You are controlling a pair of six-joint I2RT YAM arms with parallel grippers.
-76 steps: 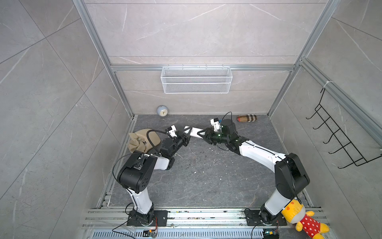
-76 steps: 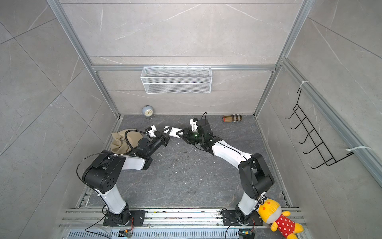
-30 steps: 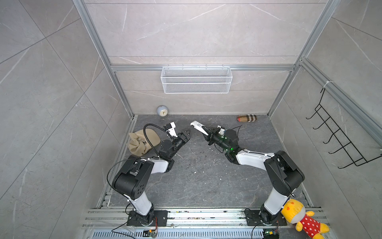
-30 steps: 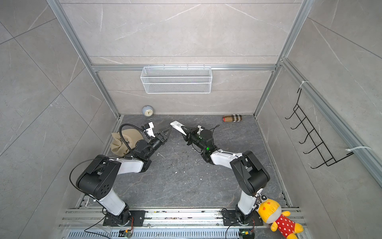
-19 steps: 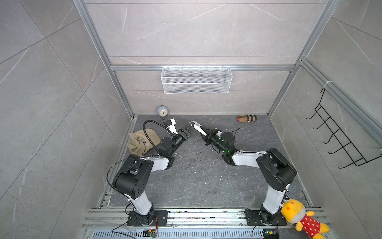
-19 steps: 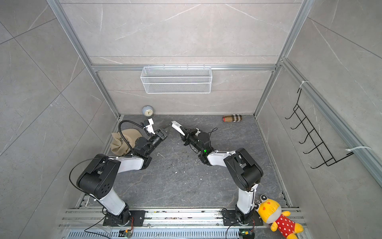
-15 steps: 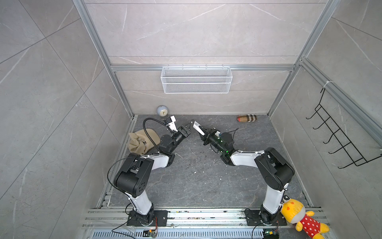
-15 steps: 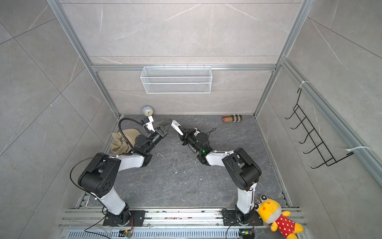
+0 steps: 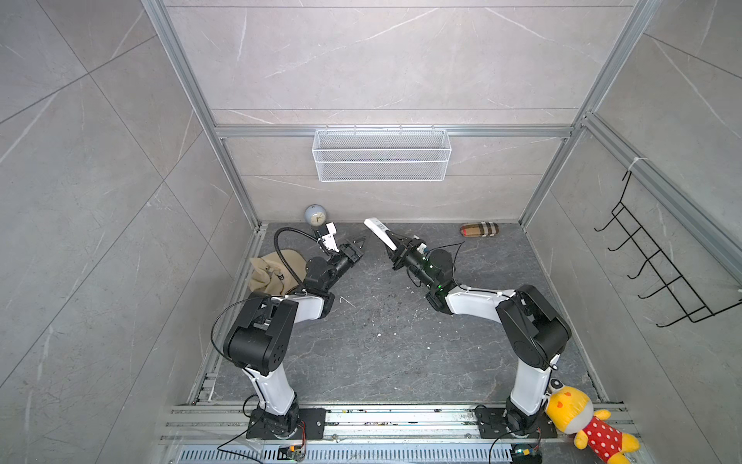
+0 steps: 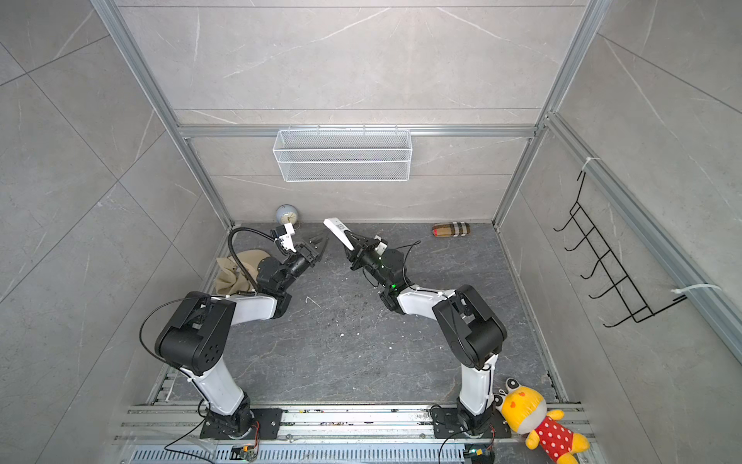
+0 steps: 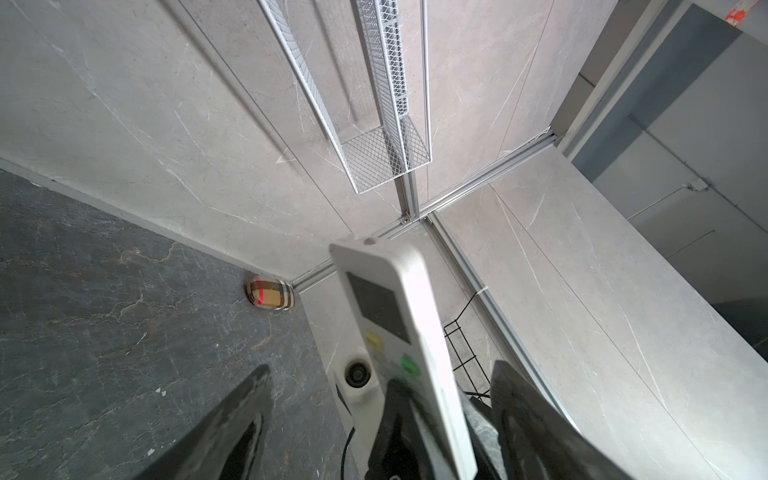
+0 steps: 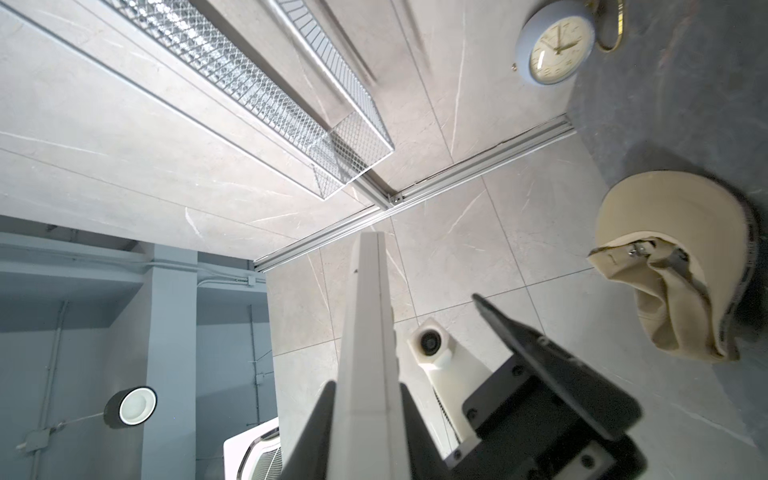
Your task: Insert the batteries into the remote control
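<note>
The white remote control (image 9: 379, 235) is held off the floor, tilted up toward the back wall, with my right gripper (image 9: 397, 251) shut on its lower part. In the right wrist view its thin edge (image 12: 370, 332) runs up between the two dark fingers. My left gripper (image 9: 357, 245) is raised too, open and empty, and faces the remote from a short gap away. In the left wrist view the remote's face (image 11: 399, 332), with dark screen and green and yellow buttons, shows between the spread fingers (image 11: 249, 399). The batteries are out of view.
On the floor are a small round clock (image 9: 315, 215) at the back, a beige cap (image 9: 273, 269) by the left arm, and a plaid pouch (image 9: 480, 229) at back right. A wire basket (image 9: 381, 160) hangs on the back wall. White specks litter the floor.
The two grippers, together at the remote earlier, have parted. The left gripper has lifted toward the back and opened wide. The right arm keeps the remote and has drawn in.
</note>
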